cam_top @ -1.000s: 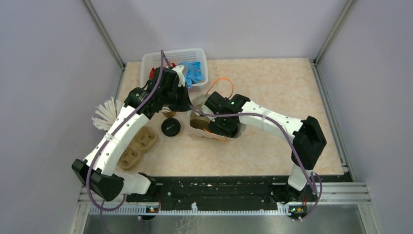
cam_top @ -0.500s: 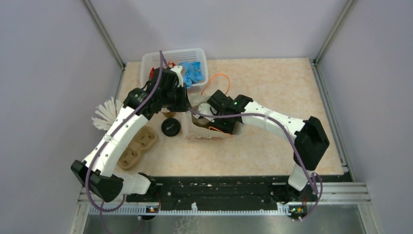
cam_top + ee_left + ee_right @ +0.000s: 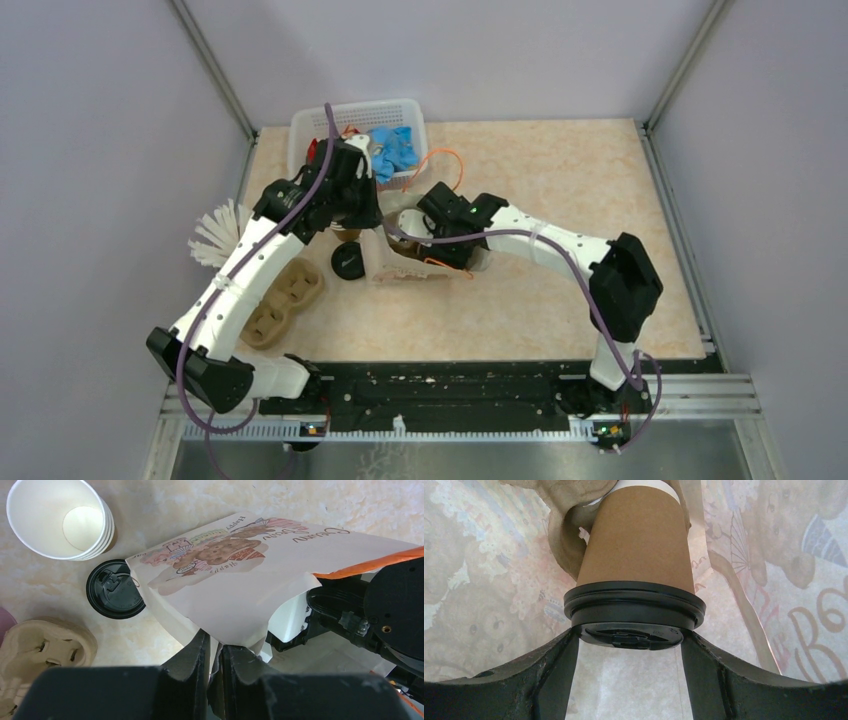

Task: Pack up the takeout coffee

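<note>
Looking through the right wrist view, I see the takeout coffee (image 3: 634, 545) filling the centre of the frame, inside the mouth of the paper bag (image 3: 489, 580), whose printed walls rise on both sides. The right gripper (image 3: 629, 636) is clenched on it at the black lid (image 3: 634, 605), one finger against each side of the rim.

I judge the kraft wall thin and easy to dent. The lid is probably only snapped on, so a hold there could pop it off if the cup is full. The stiffer band just under the rim looks the safer place to grip. The plastic looks slick.

In the left wrist view the left gripper (image 3: 215, 650), at lower centre, pinches the bag's edge tight. On the bag I read "Happy" beside drawn bears and a cupcake. The cursive line toward the upper right I cannot make out. I see no print on the cup.
</note>
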